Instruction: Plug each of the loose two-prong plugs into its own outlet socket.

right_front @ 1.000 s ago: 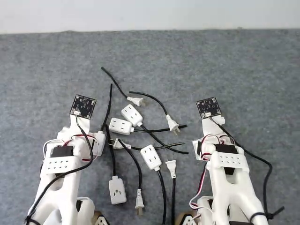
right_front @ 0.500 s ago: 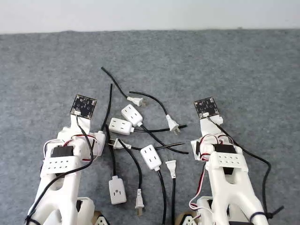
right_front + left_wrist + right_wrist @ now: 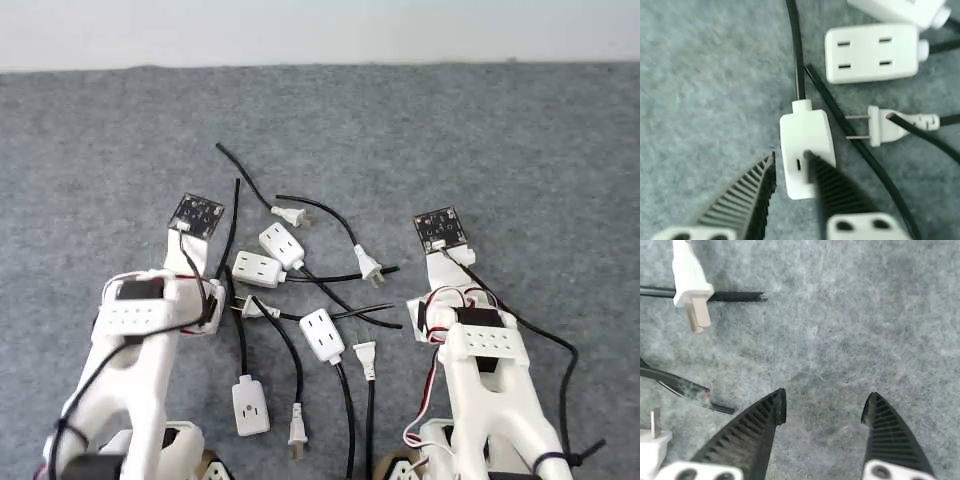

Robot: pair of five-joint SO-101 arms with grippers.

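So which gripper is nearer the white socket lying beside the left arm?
Left. The left gripper hangs directly over the socket, jaws open; the right gripper sits over bare carpet, well off to the side.

My left arm (image 3: 138,330) swings inward, toward the tangle of cords in the middle of the table. Its wrist camera board (image 3: 197,215) now sits farther up the table and closer to the long black cord (image 3: 236,205) than it did half a second ago. The white bracket (image 3: 135,316) behind the wrist has come forward with it, so the forearm now leans toward the middle, where before it pointed nearly straight up the table. My right arm (image 3: 487,360) has edged its own board very slightly inward over the last second.
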